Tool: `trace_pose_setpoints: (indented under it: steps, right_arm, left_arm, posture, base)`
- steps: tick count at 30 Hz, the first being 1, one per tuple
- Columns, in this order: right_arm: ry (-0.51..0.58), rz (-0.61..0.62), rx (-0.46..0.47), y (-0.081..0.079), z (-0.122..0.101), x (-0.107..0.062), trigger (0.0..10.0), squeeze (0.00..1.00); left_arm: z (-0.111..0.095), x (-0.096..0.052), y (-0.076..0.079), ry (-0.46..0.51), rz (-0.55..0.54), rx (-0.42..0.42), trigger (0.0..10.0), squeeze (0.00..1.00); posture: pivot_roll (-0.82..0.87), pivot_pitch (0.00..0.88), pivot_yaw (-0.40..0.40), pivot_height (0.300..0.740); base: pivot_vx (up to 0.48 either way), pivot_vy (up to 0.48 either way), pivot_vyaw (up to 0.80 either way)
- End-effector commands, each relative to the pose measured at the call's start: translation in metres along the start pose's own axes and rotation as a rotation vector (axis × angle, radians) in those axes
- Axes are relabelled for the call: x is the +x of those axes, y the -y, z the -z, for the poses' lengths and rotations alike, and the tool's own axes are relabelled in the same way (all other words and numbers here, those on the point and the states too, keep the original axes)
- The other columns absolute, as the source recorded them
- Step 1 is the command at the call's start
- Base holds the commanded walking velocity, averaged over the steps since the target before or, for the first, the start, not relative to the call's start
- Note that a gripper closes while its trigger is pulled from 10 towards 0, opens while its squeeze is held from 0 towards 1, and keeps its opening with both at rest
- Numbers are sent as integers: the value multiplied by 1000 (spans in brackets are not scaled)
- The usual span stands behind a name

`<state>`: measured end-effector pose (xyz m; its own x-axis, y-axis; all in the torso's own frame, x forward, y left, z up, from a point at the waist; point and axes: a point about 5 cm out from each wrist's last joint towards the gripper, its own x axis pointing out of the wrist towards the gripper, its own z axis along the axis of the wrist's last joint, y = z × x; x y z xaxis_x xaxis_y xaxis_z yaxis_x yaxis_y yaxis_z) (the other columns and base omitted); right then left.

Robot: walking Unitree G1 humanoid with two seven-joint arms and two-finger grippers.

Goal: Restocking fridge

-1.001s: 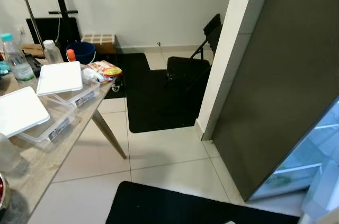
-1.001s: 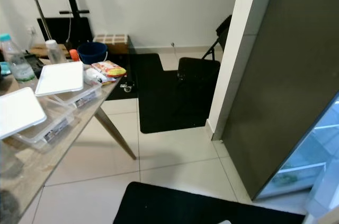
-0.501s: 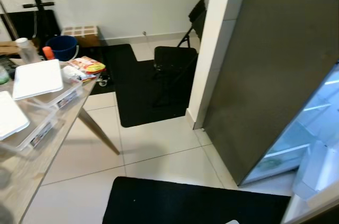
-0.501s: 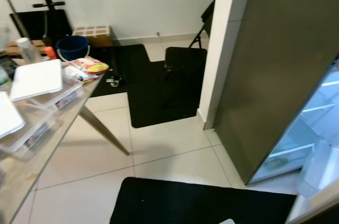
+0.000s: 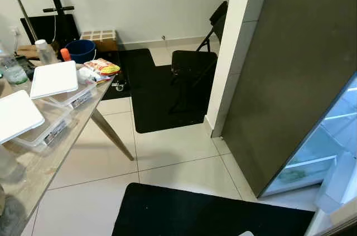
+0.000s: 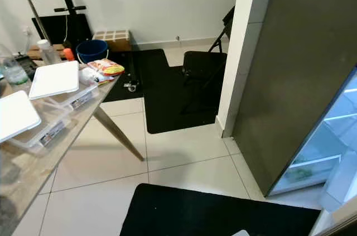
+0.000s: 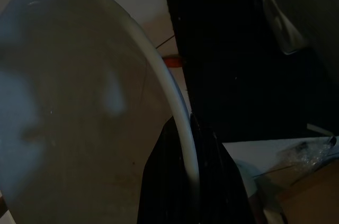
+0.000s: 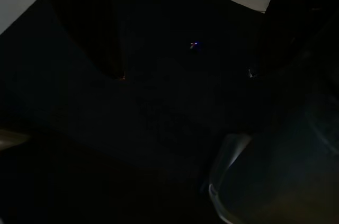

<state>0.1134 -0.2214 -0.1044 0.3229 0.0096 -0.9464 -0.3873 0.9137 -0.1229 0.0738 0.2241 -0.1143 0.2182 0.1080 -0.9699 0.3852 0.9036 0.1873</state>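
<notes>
The fridge (image 5: 295,52) stands on the right, its dark side toward me. Its lit white inside (image 5: 334,141) with shelves shows at the far right. On the wooden table (image 5: 33,163) to the left lie two clear boxes with white lids (image 5: 54,78), a colourful snack packet (image 5: 102,67) and a water bottle (image 5: 11,68). In the dim left wrist view my left gripper (image 7: 183,181) is shut on the rim of a white plate (image 7: 79,107). The right wrist view is very dark, with black matting (image 8: 175,91) below and a pale translucent shape (image 8: 265,181) at its edge.
A black mat (image 5: 206,216) lies just before me on the white tiles, and a second mat (image 5: 156,96) lies farther off. On that one stands a black folding chair (image 5: 192,60) beside a white pillar (image 5: 234,46). A blue bucket (image 5: 81,51) sits by the far wall.
The whole picture swung to the left and then back to the right, so the camera moved. Nothing on the table or by the fridge has shifted.
</notes>
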Motion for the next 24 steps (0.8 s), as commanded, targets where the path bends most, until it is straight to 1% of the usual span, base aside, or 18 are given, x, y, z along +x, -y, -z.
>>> trace_pose_setpoints:
  steps: [1, 5, 8, 12, 15, 16, 24]
  right_arm:
    - [12, 0, -17, 2, -4, 0, 10000, 0]
    - [20, 8, -14, 3, -7, 0, 10000, 0]
    - [35, 28, 6, 8, -12, 0, 10000, 0]
    - [19, 39, 8, 9, -6, -1, 10000, 0]
    - [16, 41, 11, 10, -5, -1, 10000, 0]
    - [9, 41, 12, 9, -2, -1, 10000, 0]
    - [3, 41, 15, 7, 1, -1, 10000, 0]
  left_arm:
    - [3, 0, 0, -13, -4, 1, 10000, 0]
    - [5, -1, -3, -19, -12, -13, 10000, 0]
    - [6, -1, -3, -17, -11, -26, 10000, 0]
    - [4, 0, 3, -8, 6, -17, 10000, 0]
    - [3, 0, 4, -5, 7, -18, 10000, 0]
    - [0, 0, 5, 4, 14, -15, 10000, 0]
    - [-5, 1, 5, 16, 19, -9, 10000, 0]
  posture:
    - [-30, 8, -14, 740]
    - [-35, 3, -8, 740]
    - [-40, 5, -4, 740]
    - [-46, 8, -6, 740]
    - [-46, 8, -6, 740]
    - [-49, 3, -4, 740]
    - [-49, 10, -1, 740]
  base:
    - [0, 0, 0]
    - [0, 0, 0]
    - [0, 0, 0]
    - [0, 0, 0]
    - [0, 0, 0]
    - [0, 0, 0]
    - [0, 0, 0]
